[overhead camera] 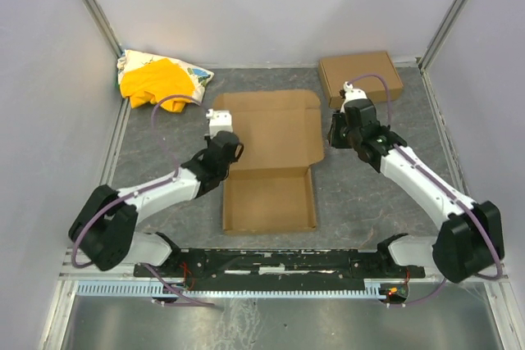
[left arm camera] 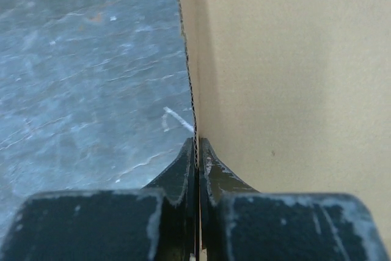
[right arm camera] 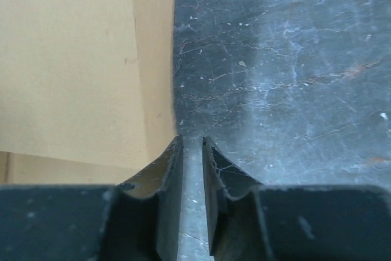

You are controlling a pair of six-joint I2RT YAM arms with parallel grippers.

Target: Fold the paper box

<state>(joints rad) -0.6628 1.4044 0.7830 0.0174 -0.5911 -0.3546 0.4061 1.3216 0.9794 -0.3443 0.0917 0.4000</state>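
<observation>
The paper box (overhead camera: 271,133) lies half formed in the middle of the table (overhead camera: 361,194); the left gripper (left arm camera: 197,143) is clenched on its left flap edge; the right gripper (right arm camera: 192,140), just beside the right edge, stands slightly parted, empty; best it bites that edge squarely before folding.

Two white-shelled arms (overhead camera: 164,190) with black joints (overhead camera: 223,153), looping purple cables (overhead camera: 157,125) and scuffed black claws (left arm camera: 197,150).

Paper box (overhead camera: 269,161): we see it open, mid table (overhead camera: 361,194).
Left gripper (overhead camera: 232,152): at its left edge.
Right gripper (overhead camera: 333,137): beside its right edge.
Far corners: small box (overhead camera: 359,78), yellow cloth (overhead camera: 160,79).
</observation>
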